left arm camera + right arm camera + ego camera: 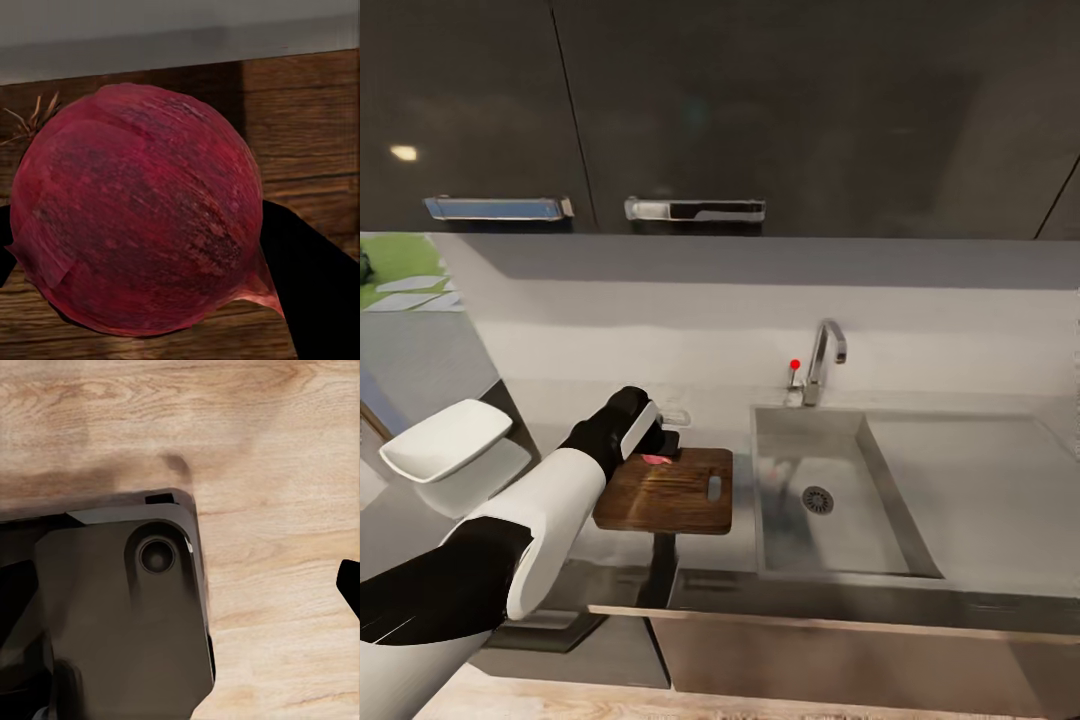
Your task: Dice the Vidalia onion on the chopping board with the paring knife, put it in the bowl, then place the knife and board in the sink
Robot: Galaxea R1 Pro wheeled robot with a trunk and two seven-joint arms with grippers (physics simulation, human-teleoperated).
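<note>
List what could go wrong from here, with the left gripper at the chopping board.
1. The onion is round and sits between the left gripper fingers over the chopping board; if released carelessly it may roll off the board.
2. The sink basin lies right beside the board, so a rolling onion could drop back in.
3. The head view hides the onion behind the gripper, so judging its placement is hard.

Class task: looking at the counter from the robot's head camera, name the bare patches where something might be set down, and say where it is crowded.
Free: the drainboard right of the sink, and the near half of the chopping board. Crowded: the board's far edge, where the left gripper is at the onion, and the counter's left end, taken by the bowl.
</note>
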